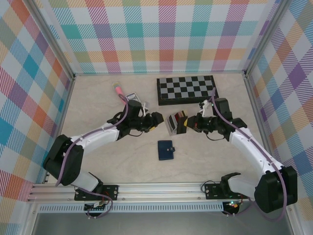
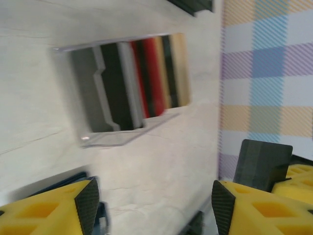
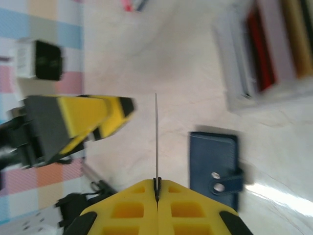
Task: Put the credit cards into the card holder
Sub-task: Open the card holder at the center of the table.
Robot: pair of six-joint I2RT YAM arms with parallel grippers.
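Right gripper (image 3: 156,187) pinches a dark card (image 2: 261,161).
Left gripper (image 2: 154,203) is spread wide; the blue card holder (image 3: 213,164) lies snapped shut.

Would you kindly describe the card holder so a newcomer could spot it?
From the chessboard at the back, come forward past the grey card stand. The card holder lies flat just in front of it: small, navy and shut by a snap tab, where the stand holds a row of colourful cards.
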